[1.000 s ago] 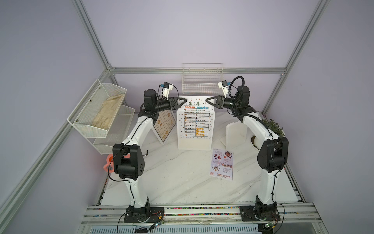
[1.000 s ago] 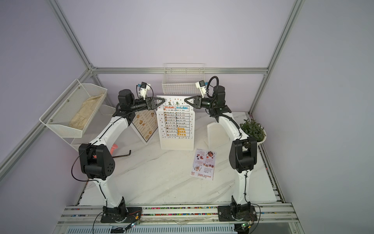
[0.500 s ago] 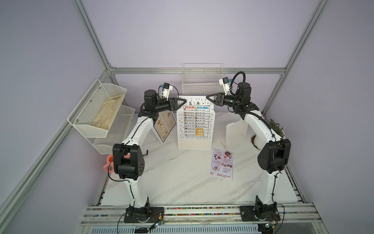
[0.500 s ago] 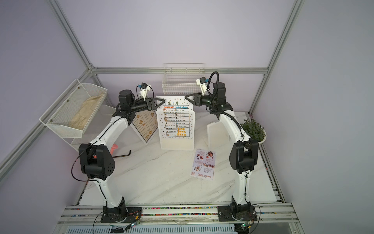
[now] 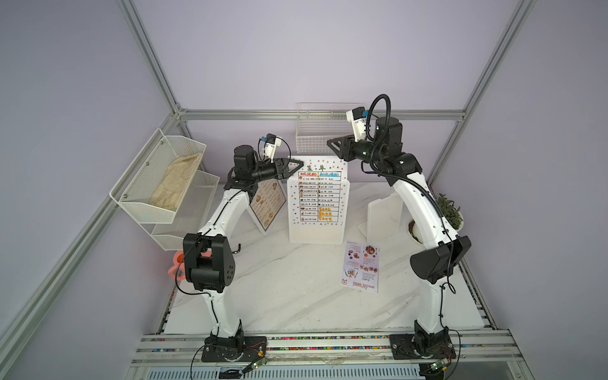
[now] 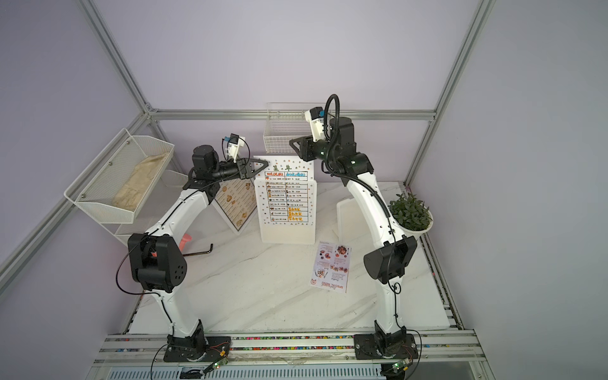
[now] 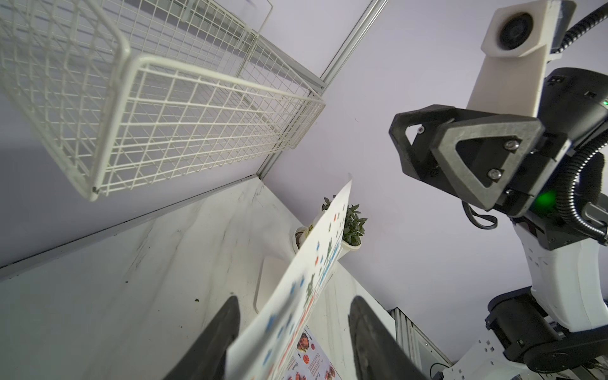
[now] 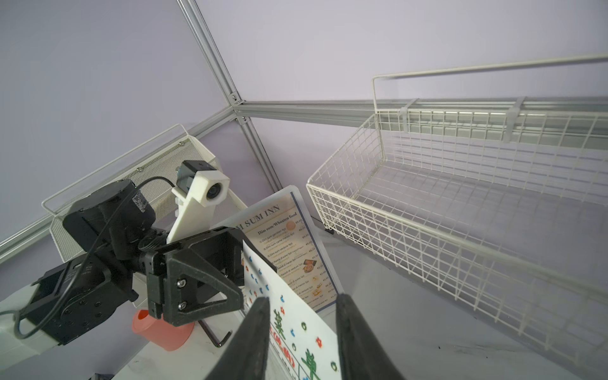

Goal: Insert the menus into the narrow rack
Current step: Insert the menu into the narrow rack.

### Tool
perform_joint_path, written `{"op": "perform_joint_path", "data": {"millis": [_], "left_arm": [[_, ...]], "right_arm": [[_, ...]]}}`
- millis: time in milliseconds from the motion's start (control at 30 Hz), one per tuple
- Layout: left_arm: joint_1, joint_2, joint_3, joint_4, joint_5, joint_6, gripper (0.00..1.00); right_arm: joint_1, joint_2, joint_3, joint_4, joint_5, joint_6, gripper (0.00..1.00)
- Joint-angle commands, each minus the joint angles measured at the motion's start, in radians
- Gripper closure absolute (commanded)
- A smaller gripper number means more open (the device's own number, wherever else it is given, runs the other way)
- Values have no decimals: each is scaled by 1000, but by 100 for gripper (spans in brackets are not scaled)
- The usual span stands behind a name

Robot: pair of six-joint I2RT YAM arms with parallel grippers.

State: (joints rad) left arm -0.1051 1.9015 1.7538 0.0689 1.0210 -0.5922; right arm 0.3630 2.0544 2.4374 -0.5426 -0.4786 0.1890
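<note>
So, dotted-edge grid menu (image 5: pixel 317 200) stands upright inside spread left hand (image 5: pixel 297 163); right hand (image 5: pixel 330 144) spread.

White grid menu (image 5: pixel 318 197) standing upright mid-table, left gripper (image 5: pixel 293 165) at its top left corner, right gripper (image 5: pixel 333 144) raised apart, wire rack (image 5: pixel 316 138) behind, cream menu (image 5: pixel 268 204) leaning beside, leaflet (image 5: pixel 361 266) lying flat.

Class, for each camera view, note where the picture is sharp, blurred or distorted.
In both top views: even light, sharp; frame bars splay outward. Left wrist: the grid menu and near fingers are blurred, the basket bowed. Right wrist: near fingers soft, "SUM INN" menu readable.
</note>
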Motion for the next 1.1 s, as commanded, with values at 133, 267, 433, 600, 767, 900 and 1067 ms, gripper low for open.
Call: {"op": "perform_joint_path", "data": {"millis": [133, 267, 433, 600, 767, 900, 1067], "left_arm": [[-4, -56, 74, 90, 50, -47, 47], [-4, -61, 86, 103, 54, -57, 47], [-2, -65, 101, 108, 59, -62, 47], [-3, -74, 89, 113, 62, -61, 47], [-2, -79, 86, 115, 64, -63, 47], [-2, -85, 76, 122, 65, -65, 47], [-3, -87, 65, 129, 67, -68, 47]], "right_arm": [[36, 86, 133, -124, 129, -12, 63], [50, 104, 156, -117, 147, 12, 63], [61, 119, 172, -117, 149, 25, 63], [72, 124, 178, -123, 146, 18, 63], [86, 133, 197, -136, 149, 10, 63], [91, 150, 215, -164, 167, -3, 62], [99, 151, 215, -199, 198, -25, 64]]}}
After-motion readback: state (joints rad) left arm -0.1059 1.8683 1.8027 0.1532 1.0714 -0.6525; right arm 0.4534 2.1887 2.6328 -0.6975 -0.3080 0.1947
